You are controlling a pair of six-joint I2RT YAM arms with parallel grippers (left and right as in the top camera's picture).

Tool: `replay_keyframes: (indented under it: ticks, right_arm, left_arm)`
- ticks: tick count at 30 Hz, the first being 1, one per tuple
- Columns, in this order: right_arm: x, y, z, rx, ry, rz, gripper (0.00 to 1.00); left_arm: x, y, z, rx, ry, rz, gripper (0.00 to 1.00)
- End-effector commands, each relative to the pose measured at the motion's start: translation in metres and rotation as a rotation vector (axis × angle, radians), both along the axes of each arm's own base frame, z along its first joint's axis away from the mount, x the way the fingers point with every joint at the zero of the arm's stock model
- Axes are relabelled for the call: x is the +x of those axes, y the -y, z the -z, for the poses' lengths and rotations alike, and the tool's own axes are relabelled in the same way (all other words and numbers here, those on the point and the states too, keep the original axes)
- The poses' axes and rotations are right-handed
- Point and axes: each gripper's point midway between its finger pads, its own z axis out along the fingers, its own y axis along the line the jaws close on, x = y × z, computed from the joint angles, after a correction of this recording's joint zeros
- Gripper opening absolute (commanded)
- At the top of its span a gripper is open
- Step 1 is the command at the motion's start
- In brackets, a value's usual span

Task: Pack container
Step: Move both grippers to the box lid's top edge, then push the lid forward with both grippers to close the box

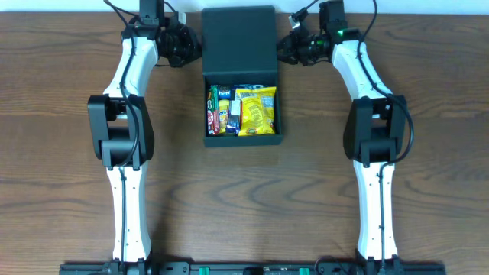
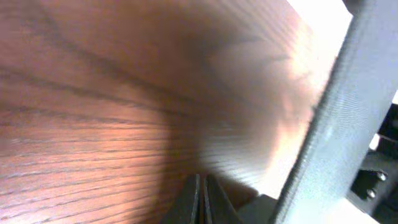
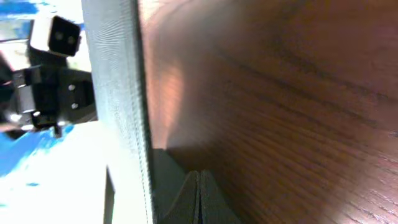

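We see the container (image 1: pixel 243 140) at the frame's upper centre on the table (image 1: pixel 69 153), snack packets (image 1: pixel 256 111) inside, lid (image 1: pixel 238 34) thrown back, with the left gripper (image 2: pixel 200 185) and the right gripper (image 3: pixel 199 182) pressed together, empty, flanking the lid, probably to fold it shut.

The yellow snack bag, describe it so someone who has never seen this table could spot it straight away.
On the wooden table stands a black cardboard box with its lid flipped open. In its right half lies the yellow snack bag. It is the biggest packet there and bright yellow; the smaller packets left of it are mostly darker.
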Motion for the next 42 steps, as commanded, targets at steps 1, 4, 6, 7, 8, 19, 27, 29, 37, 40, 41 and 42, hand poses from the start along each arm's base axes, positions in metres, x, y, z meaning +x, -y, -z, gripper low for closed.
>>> replay_keyframes:
  ticks: [1, 4, 6, 7, 8, 19, 27, 29, 37, 40, 41, 42]
  right_arm:
    - [-0.003, -0.001, -0.038, 0.100, 0.097, -0.082, 0.01]
    - [-0.003, 0.004, -0.058, 0.101, 0.164, -0.094, 0.01]
    - [-0.003, 0.005, -0.077, 0.098, 0.215, -0.103, 0.01]
    - [-0.004, 0.005, -0.083, 0.096, 0.234, -0.107, 0.01]
    - [-0.004, 0.005, -0.090, 0.095, 0.253, -0.111, 0.01]
    - [-0.019, -0.002, -0.139, 0.152, 0.361, -0.180, 0.01]
    - [-0.032, -0.002, -0.183, 0.169, 0.443, -0.205, 0.01]
    - [-0.036, -0.002, -0.196, 0.167, 0.471, -0.210, 0.01]
    - [-0.059, 0.007, -0.216, 0.036, 0.512, -0.205, 0.01]
    - [-0.067, 0.017, -0.206, -0.081, 0.487, -0.190, 0.02]
    - [-0.071, 0.020, -0.202, -0.117, 0.476, -0.190, 0.01]
    - [-0.074, 0.022, -0.200, -0.140, 0.466, -0.191, 0.01]
  left_arm:
    - [0.001, 0.006, -0.012, -0.062, 0.056, 0.074, 0.06]
    - [0.002, 0.005, -0.030, -0.071, 0.125, 0.113, 0.06]
    - [0.003, 0.005, -0.048, -0.052, 0.191, 0.143, 0.06]
    - [0.003, 0.005, -0.055, -0.044, 0.217, 0.154, 0.06]
    - [0.002, 0.005, -0.063, -0.037, 0.241, 0.165, 0.06]
    - [-0.010, 0.010, -0.146, -0.014, 0.480, 0.271, 0.06]
    - [-0.038, 0.009, -0.188, 0.030, 0.569, 0.355, 0.06]
    - [-0.047, 0.009, -0.196, 0.047, 0.587, 0.380, 0.06]
    - [-0.082, 0.008, -0.207, 0.094, 0.598, 0.483, 0.06]
    - [-0.090, 0.008, -0.206, 0.099, 0.586, 0.506, 0.06]
    - [-0.092, 0.008, -0.205, 0.100, 0.580, 0.509, 0.06]
    - [-0.094, 0.008, -0.204, 0.100, 0.573, 0.511, 0.06]
